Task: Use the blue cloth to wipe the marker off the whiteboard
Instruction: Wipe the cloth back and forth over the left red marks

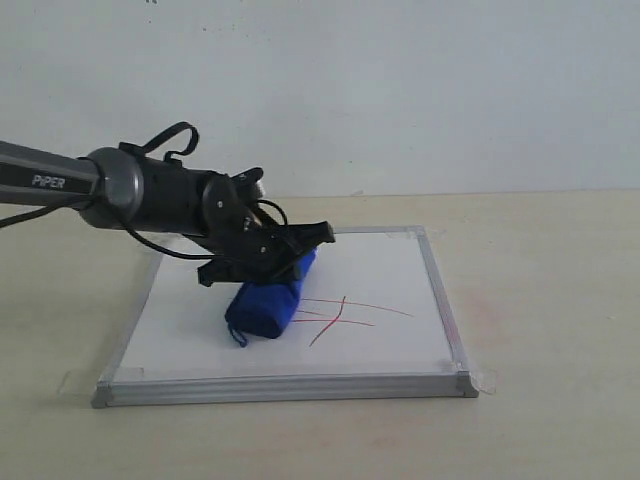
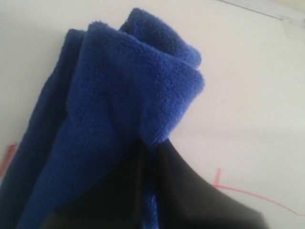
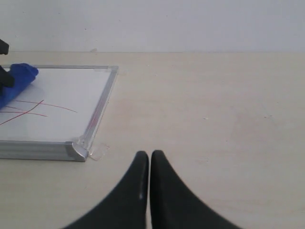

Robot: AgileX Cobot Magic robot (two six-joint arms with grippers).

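Note:
The whiteboard (image 1: 200, 330) lies flat on the table, silver-framed. Red marker lines (image 1: 345, 312) cross its right half; they also show as marker lines (image 3: 35, 109) in the right wrist view. The blue cloth (image 1: 268, 305) rests on the board just left of the lines, its roll covering their left ends. My left gripper (image 1: 285, 255) is shut on the cloth's upper end; the left wrist view shows the cloth (image 2: 119, 95) pinched between dark fingers (image 2: 190, 191). My right gripper (image 3: 149, 157) is shut and holds nothing, hovering over bare table to the right of the board, outside the exterior view.
Clear tape tabs (image 1: 487, 380) hold the board's corners to the beige table (image 1: 550, 300). A white wall (image 1: 400, 90) stands behind. The board's near right corner (image 3: 78, 151) lies well beyond my right fingertips, to the left.

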